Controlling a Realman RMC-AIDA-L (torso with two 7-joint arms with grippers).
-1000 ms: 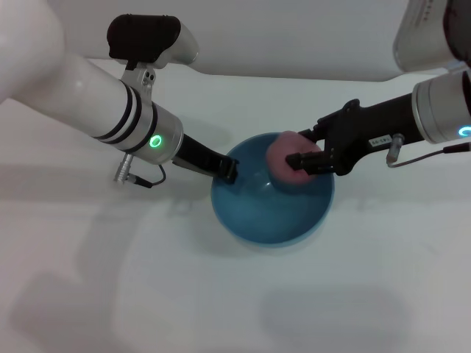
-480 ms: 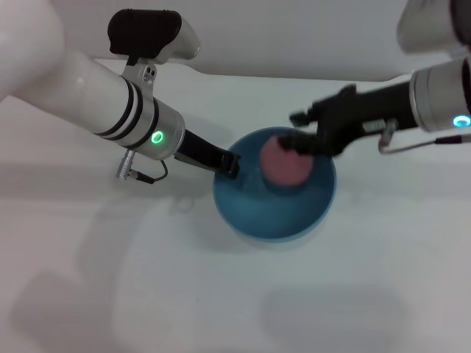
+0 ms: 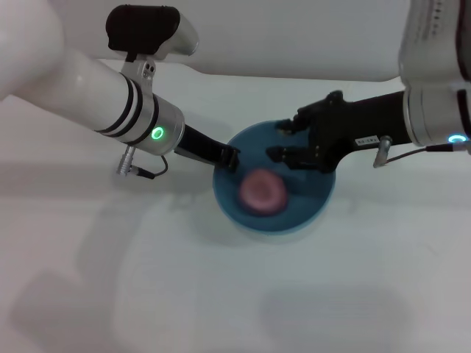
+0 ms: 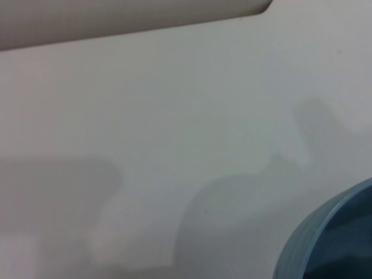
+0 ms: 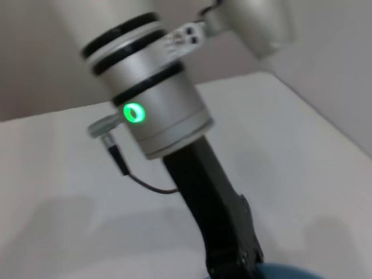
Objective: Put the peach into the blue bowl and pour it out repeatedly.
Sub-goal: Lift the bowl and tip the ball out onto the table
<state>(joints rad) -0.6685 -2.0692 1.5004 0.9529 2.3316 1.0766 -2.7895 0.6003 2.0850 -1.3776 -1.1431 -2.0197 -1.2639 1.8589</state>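
The peach (image 3: pixel 261 191) lies loose in the bottom of the blue bowl (image 3: pixel 321 200), which stands on the white table. My left gripper (image 3: pixel 229 159) is shut on the bowl's left rim. My right gripper (image 3: pixel 279 141) is open and empty, hovering over the bowl's far right side behind the peach. The left wrist view shows only a piece of the bowl's rim (image 4: pixel 323 239). The right wrist view shows the left arm's gripper (image 5: pixel 233 257) at the bowl's edge (image 5: pixel 288 272).
The white table (image 3: pixel 147 279) stretches out in front of the bowl and to both sides. A white wall or ledge (image 3: pixel 294 44) runs along the back. A thin cable (image 3: pixel 151 176) hangs by the left wrist.
My right gripper opened and let go of the peach, which dropped to the bowl's bottom. The gripper drew up and back a little. The left gripper stayed on the rim.
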